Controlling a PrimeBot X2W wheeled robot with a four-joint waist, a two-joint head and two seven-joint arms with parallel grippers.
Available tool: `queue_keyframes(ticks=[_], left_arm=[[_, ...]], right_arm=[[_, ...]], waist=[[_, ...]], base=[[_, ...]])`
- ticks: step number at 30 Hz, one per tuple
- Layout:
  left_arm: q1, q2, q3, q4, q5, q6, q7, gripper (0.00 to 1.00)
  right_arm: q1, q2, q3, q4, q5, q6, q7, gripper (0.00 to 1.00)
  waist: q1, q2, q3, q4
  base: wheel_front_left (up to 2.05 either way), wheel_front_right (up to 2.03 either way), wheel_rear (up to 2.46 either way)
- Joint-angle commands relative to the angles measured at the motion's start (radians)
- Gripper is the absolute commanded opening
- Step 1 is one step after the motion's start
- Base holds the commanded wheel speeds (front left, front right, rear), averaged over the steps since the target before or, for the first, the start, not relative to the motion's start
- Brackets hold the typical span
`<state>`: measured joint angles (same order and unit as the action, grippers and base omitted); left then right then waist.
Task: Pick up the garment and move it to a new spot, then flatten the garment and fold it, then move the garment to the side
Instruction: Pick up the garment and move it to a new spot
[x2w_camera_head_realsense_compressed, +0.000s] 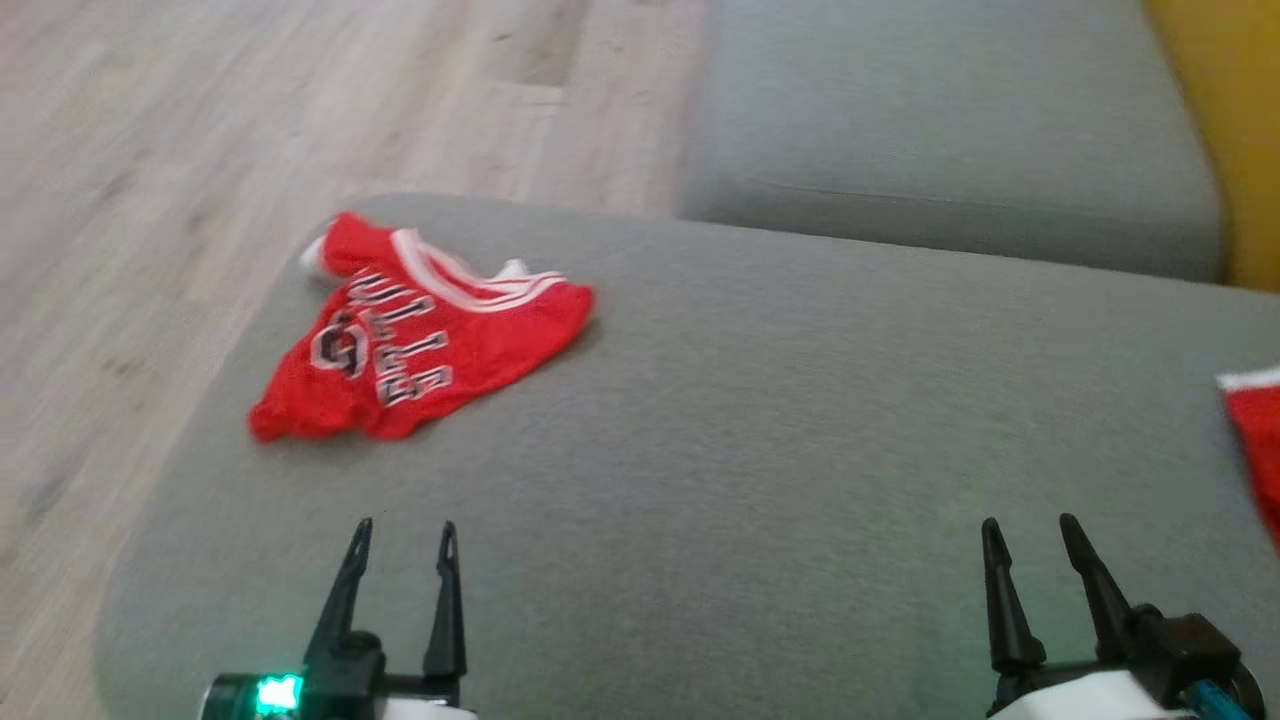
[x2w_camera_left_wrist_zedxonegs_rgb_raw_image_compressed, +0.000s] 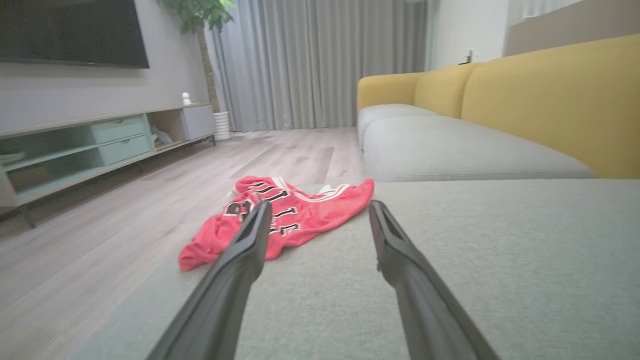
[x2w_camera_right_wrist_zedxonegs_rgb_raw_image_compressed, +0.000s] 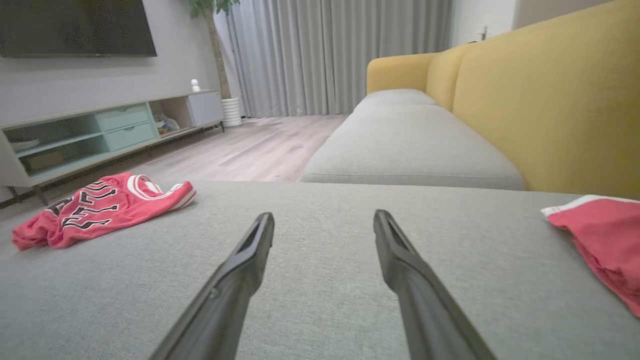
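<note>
One sofa, yellow back, grey seat. Two seat cushions in the head view: the near cushion, big and wide, and the far cushion behind it. Wood floor off to the left.

Two red cloth items, both on the near cushion:
- the garment: red jersey with black lettering and white stripes, crumpled at the far-left corner, close to the edge by the floor (lettering reads sideways from the head).
- a second red cloth: white-edged, cut off by the frame on the right, well apart from the garment.

Two pincers, two dark fingers each. The left pincer has its fingers spread wide with nothing between them. It is over the near cushion, short of the garment, no contact. The right pincer is the same, wide and empty, between the two red items and nearer the second.
</note>
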<state>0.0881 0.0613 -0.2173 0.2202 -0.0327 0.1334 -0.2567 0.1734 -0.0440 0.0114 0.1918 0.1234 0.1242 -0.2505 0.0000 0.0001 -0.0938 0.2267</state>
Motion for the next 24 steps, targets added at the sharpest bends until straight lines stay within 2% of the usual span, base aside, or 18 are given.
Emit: queue_keyframes(ticks=[1, 4, 5, 9, 13, 16, 20, 24], left_arm=[[-0.044, 0.01, 0.055, -0.037, 0.002, 0.01, -0.005, 1.0], [-0.027, 0.012, 0.08, -0.056, -0.005, 0.023, -0.005, 1.0], [-0.027, 0.012, 0.08, -0.056, -0.005, 0.023, -0.005, 1.0], [-0.006, 0.019, 0.103, -0.085, -0.006, 0.027, -0.005, 1.0], [-0.013, 0.025, 0.129, -0.117, -0.007, 0.03, -0.005, 1.0], [-0.061, 0.024, 0.141, -0.142, -0.01, 0.025, -0.005, 1.0], [-0.222, 0.028, 0.152, -0.145, -0.024, -0.011, -0.005, 1.0], [-0.463, 0.052, 0.156, -0.043, -0.045, -0.082, -0.005, 1.0]], right_arm=[[-0.046, -0.006, 0.019, -0.037, -0.004, 0.007, -0.011, 1.0], [-0.061, -0.006, 0.013, -0.038, -0.008, 0.007, -0.011, 1.0], [-0.061, -0.006, 0.013, -0.038, -0.008, 0.007, -0.011, 1.0], [-0.083, -0.006, -0.005, -0.04, -0.009, 0.007, -0.011, 1.0], [-0.104, -0.006, -0.02, -0.041, -0.041, 0.007, -0.011, 1.0], [-0.122, -0.024, -0.037, -0.053, -0.069, 0.007, -0.011, 1.0], [-0.175, -0.101, -0.033, -0.067, -0.1, 0.007, -0.011, 1.0], [-0.245, -0.189, -0.03, -0.083, -0.12, 0.007, -0.011, 1.0]], waist=[[0.0, -0.0001, 0.027, 0.111], [0.0, -0.0001, 0.047, 0.185], [0.0, -0.0001, 0.047, 0.185], [0.0, -0.0001, 0.078, 0.261], [0.0, -0.0001, 0.126, 0.296], [0.0, -0.0001, 0.205, 0.307], [0.0, -0.0001, 0.345, 0.288], [0.0, -0.0001, 0.481, 0.247]], base=[[0.0, 0.0, 0.0], [0.0, 0.0, 0.0], [0.0, 0.0, 0.0], [0.0, 0.0, 0.0], [0.0, 0.0, 0.0], [0.0, 0.0, 0.0], [0.0, 0.0, 0.0], [0.0, 0.0, 0.0]])
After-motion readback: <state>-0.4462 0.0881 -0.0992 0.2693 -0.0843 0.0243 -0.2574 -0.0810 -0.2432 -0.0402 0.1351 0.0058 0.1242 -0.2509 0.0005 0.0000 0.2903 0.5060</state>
